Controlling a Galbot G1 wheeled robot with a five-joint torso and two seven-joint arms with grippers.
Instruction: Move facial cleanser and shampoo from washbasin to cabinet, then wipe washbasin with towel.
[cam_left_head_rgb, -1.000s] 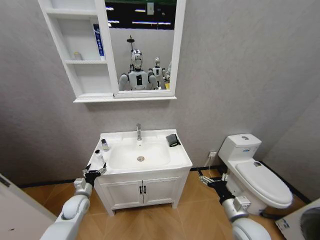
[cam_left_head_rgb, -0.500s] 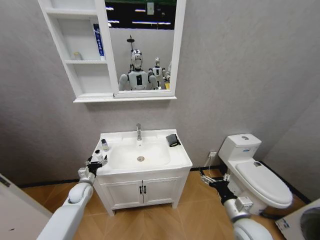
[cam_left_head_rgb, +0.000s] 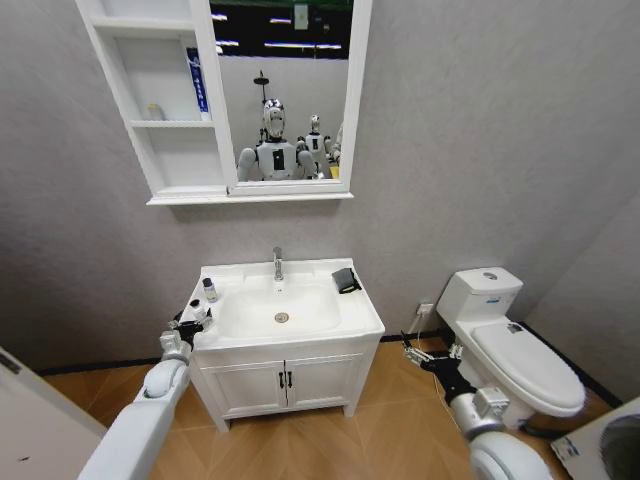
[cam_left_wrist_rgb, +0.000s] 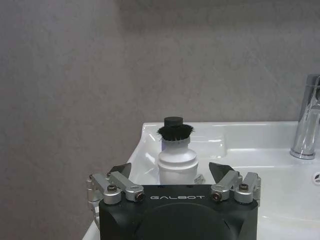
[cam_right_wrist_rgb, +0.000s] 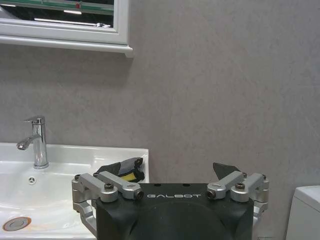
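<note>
1. Grey-walled bathroom: washbasin (cam_left_head_rgb: 285, 312) sits centre frame, cabinet (cam_left_head_rgb: 160, 100) upper left.
2. Your left tool (cam_left_head_rgb: 188, 326), open, faces a white bottle (cam_left_wrist_rgb: 177, 161) at the surface's left edge; a black-capped bottle (cam_left_head_rgb: 210, 290) stands just behind.
3. Grasp pending: likely advance, then close.
4. Right tool (cam_left_head_rgb: 412, 352) hangs open, lower right; towel (cam_left_head_rgb: 346, 280) waits beside the tap (cam_left_head_rgb: 278, 264).

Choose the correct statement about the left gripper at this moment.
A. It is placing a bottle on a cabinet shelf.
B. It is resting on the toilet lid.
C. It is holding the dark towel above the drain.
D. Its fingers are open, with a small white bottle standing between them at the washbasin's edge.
D: in the left wrist view the left gripper has its fingers spread on both sides of the small white bottle, which stands on the washbasin rim.
</note>
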